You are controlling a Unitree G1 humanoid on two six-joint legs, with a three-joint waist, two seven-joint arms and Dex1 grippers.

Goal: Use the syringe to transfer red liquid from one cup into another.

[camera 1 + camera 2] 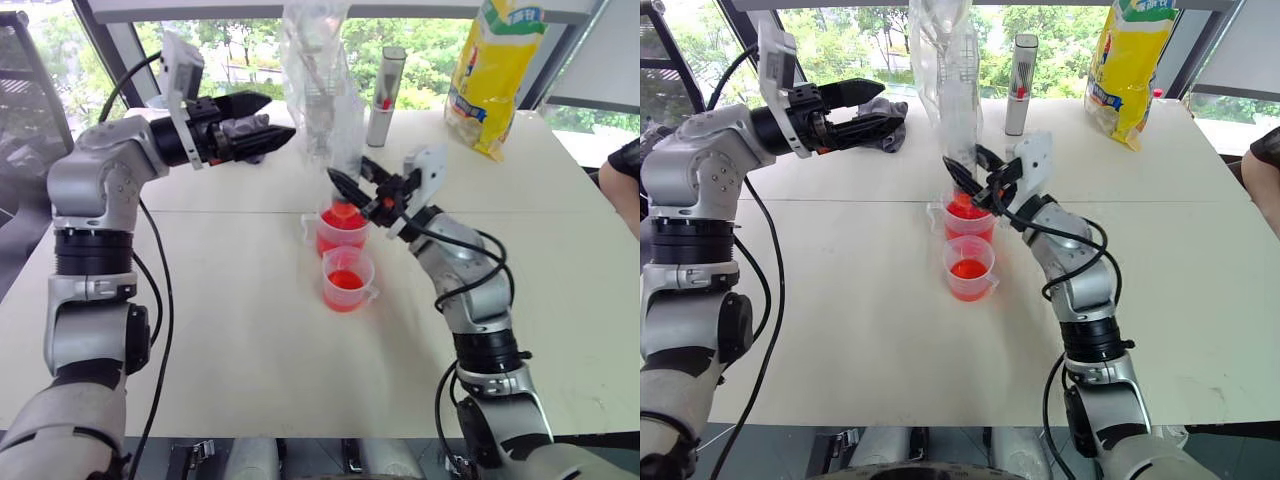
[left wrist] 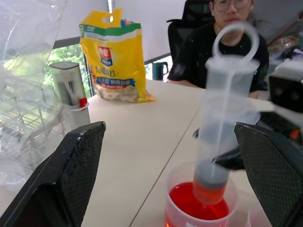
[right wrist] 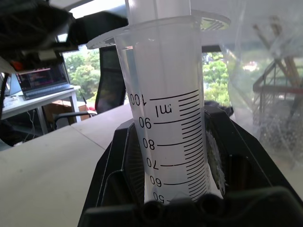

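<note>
The syringe (image 2: 222,137) stands upright with its orange-red tip dipped into the red liquid (image 2: 199,205) of the far cup (image 1: 342,230). Its plunger ring is at the top. My right gripper (image 1: 350,172) is shut on the clear barrel (image 3: 165,118), just above that cup. The near cup (image 1: 348,279) stands right in front of it and also holds red liquid. Up at the far left, away from the syringe, my left gripper (image 1: 280,117) is open with nothing between its fingers (image 2: 75,170).
A crumpled clear plastic bag (image 1: 318,70) stands behind the cups, with a silver cylinder (image 1: 383,97) and a yellow snack bag (image 1: 495,70) to its right. A dark cloth (image 1: 880,110) lies at the far left. A person (image 2: 227,42) sits across the table's right side.
</note>
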